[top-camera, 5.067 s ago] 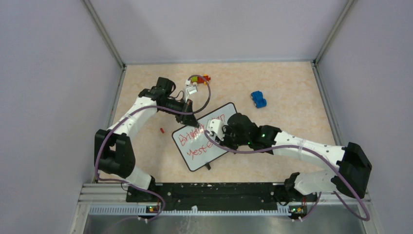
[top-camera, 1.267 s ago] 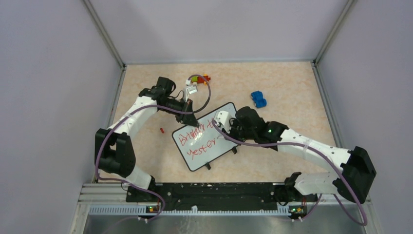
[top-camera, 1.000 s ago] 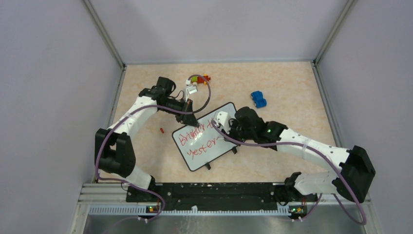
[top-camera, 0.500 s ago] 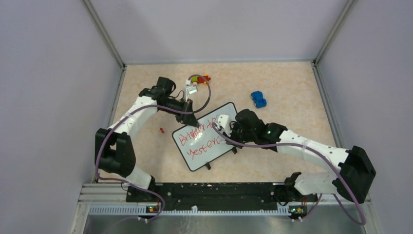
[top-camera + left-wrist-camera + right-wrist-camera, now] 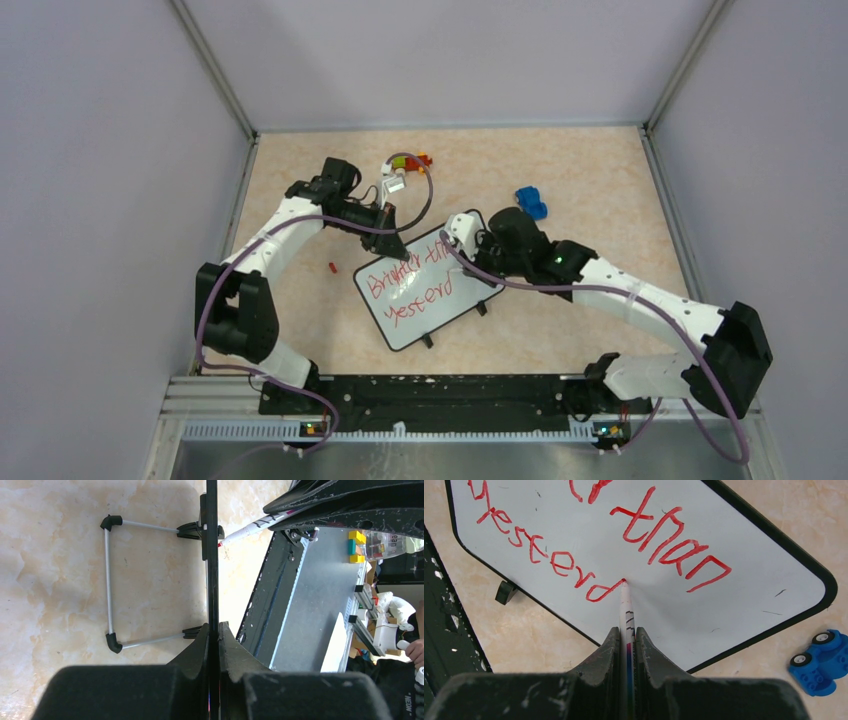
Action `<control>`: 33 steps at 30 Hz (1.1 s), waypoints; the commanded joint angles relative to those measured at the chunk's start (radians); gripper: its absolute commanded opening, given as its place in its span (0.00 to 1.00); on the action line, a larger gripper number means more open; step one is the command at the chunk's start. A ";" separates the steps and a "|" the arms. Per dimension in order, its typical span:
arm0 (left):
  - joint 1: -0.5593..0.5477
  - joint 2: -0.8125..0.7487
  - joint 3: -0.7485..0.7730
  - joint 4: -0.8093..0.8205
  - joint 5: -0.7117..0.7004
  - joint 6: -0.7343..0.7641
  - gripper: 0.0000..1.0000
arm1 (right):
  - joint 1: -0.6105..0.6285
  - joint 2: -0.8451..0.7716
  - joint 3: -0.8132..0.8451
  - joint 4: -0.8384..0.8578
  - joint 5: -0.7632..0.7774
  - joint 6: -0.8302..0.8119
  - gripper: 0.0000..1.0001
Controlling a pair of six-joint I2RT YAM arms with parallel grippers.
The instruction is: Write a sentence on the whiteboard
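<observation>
The whiteboard (image 5: pixel 408 322) stands tilted on the table on black clip feet. The sentence (image 5: pixel 412 283) in red script reads "Brighter than" over "yesterd" (image 5: pixel 554 555). My left gripper (image 5: pixel 397 246) is shut on the board's upper left edge; in its wrist view the whiteboard (image 5: pixel 212 555) is a thin dark strip pinched between the fingers (image 5: pixel 199 645). My right gripper (image 5: pixel 627 632) is shut on a thin white marker (image 5: pixel 625 607). The marker's red tip touches the end of the last letter. From above, the right gripper (image 5: pixel 475 258) hangs over the board's right part.
A blue toy car (image 5: pixel 531 201) lies behind the right arm, seen also as a blue car (image 5: pixel 819 662) past the board's corner. Coloured bricks (image 5: pixel 412 161) lie at the back. A small red cap (image 5: pixel 331 267) rests left of the board. A wire stand (image 5: pixel 107 580) props the board.
The right gripper has moved along the second line toward the board's far right, and more red letters now stand there, ending in a "d". The left arm has held still.
</observation>
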 commanded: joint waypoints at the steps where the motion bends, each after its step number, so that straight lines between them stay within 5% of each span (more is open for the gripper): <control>1: -0.015 0.020 0.004 -0.021 -0.011 0.020 0.00 | -0.022 0.009 0.057 0.057 0.050 -0.012 0.00; 24: -0.015 0.023 0.005 -0.022 -0.012 0.025 0.00 | -0.021 -0.022 -0.104 0.021 -0.023 -0.018 0.00; 33: -0.015 0.029 0.008 -0.022 -0.008 0.023 0.00 | -0.023 -0.060 -0.028 -0.046 -0.018 -0.025 0.00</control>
